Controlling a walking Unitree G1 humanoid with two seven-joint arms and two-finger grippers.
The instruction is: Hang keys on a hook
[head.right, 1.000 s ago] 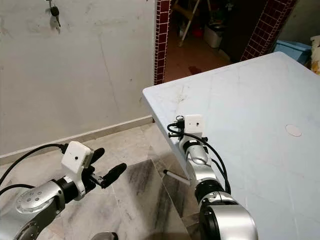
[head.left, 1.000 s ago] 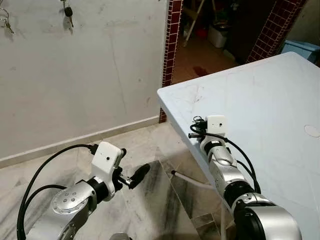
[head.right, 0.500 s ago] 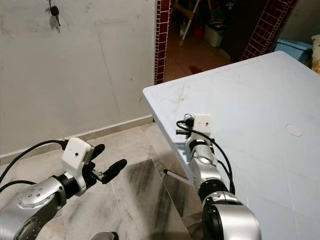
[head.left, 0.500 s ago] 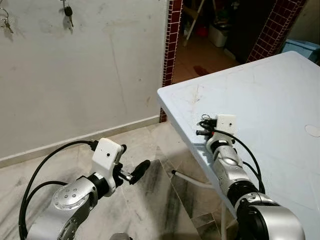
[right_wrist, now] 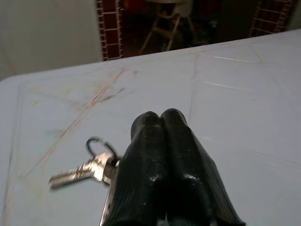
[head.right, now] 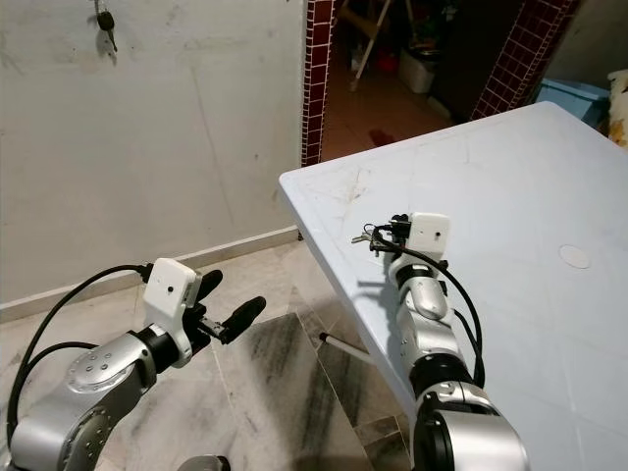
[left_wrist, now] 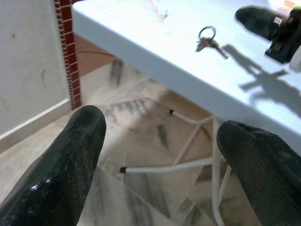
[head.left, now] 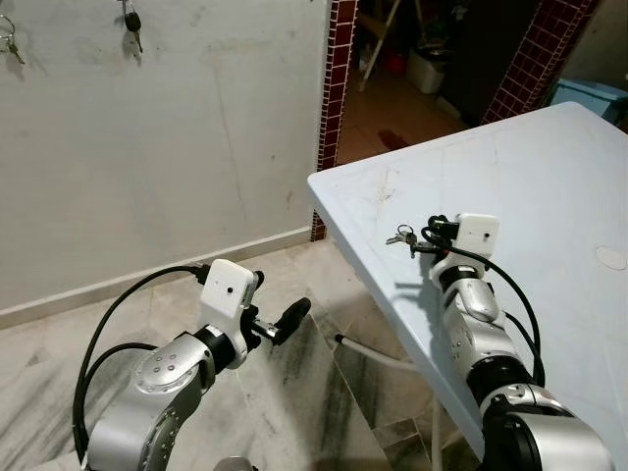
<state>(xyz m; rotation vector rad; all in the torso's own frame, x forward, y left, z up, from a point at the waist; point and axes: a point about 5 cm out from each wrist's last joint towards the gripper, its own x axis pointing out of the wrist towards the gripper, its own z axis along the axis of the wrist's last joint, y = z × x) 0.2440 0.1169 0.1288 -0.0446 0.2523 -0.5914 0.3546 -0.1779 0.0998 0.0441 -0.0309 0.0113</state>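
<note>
A small bunch of keys (head.left: 399,235) on a ring lies on the white table (head.left: 549,167) near its back left corner. My right gripper (head.left: 430,230) hovers just right of the keys, shut, with nothing between its fingers. In the right wrist view the keys (right_wrist: 89,170) lie beside the closed fingertips (right_wrist: 159,117). My left gripper (head.left: 280,300) is open, at about table height left of the table. The left wrist view looks across at the keys (left_wrist: 209,42). Other keys (head.left: 132,25) hang on hooks on the wall, far upper left.
The table's thin white legs (head.left: 378,355) cross under its edge. A brick-tiled doorway (head.left: 339,78) opens behind the table into a dark room. A blue bin (head.left: 594,93) stands at the far right. Marble floor lies between the table and the wall.
My right arm has shifted to the right over the table, so the keys now show left of its fingers. The left arm has moved up and to the right a little.
</note>
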